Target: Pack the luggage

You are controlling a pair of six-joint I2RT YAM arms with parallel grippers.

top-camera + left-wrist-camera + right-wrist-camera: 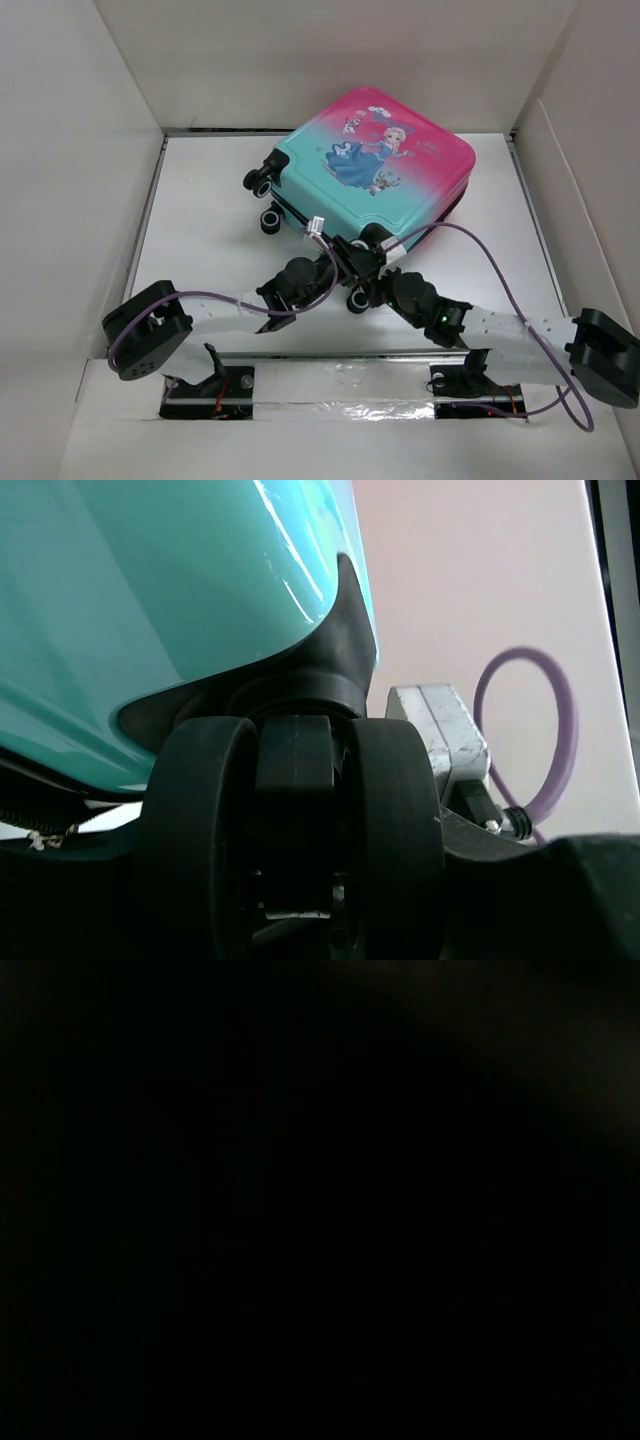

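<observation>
The luggage point(380, 170) lies shut, so fastening seems in hand. Right gripper point(378, 266) jaws together, left gripper point(345, 262) I cannot tell; next needs a steady pull

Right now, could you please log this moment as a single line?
luggage: lid down, flat, print up | left pincer: at near wheel, opening unclear | right pincer: shut, same corner

Open table point(200, 235) is left to the left of the suitcase point(375, 160), bounded by white walls point(70, 150). The suitcase's near corner is crowded by the left arm point(230, 305) and the right arm point(480, 325), which are packed around a wheel point(358, 300). The near-right floor is crossed by a looping purple cable point(497, 268).
</observation>
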